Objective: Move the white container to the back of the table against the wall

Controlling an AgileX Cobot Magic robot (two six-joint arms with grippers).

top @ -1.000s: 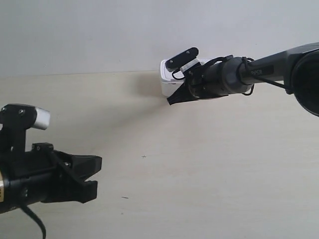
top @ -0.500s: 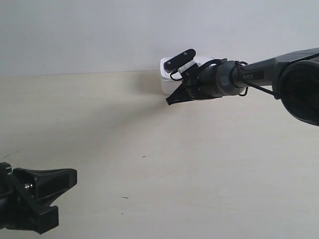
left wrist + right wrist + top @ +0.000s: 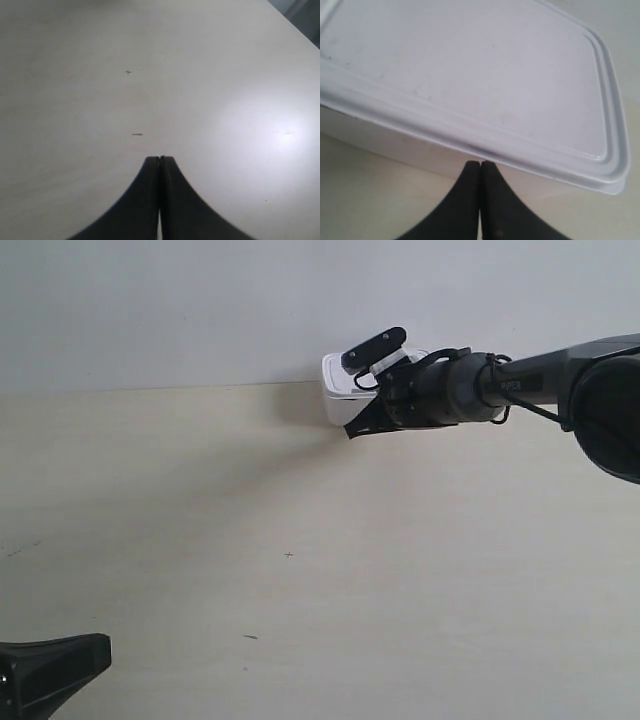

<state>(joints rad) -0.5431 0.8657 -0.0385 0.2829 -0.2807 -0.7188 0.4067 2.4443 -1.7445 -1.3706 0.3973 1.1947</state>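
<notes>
The right gripper (image 3: 480, 165) is showing its two fingers pressed flat together with nothing between them, so it is not gripping anything. The joined tips are sitting against the side wall of the white container (image 3: 470, 75), just under the lid's rim. That placement is telling: the closed fingers seem to be serving as a blunt pusher rather than a clamp, which suits a low, wide box that the jaws could hardly span.

The container is lying straight ahead of those tips on the table (image 3: 300, 500). The wall (image 3: 200, 310) is standing on the box's far side from the gripper. In the exterior view the box's far edge is meeting the line where table and wall join, so it appears to be against the wall, though actual contact is too fine to confirm. By that reading the move is looking all but finished, and what remains is probably for the arm to be drawing straight away without dragging the box along.

The left gripper (image 3: 160, 160) is likewise closed on nothing, its fingers touching along their length. Only bare tabletop with a few dark specks is lying ahead of it, and the container is well apart from it, so it seems to be keeping clear of the working arm
</notes>
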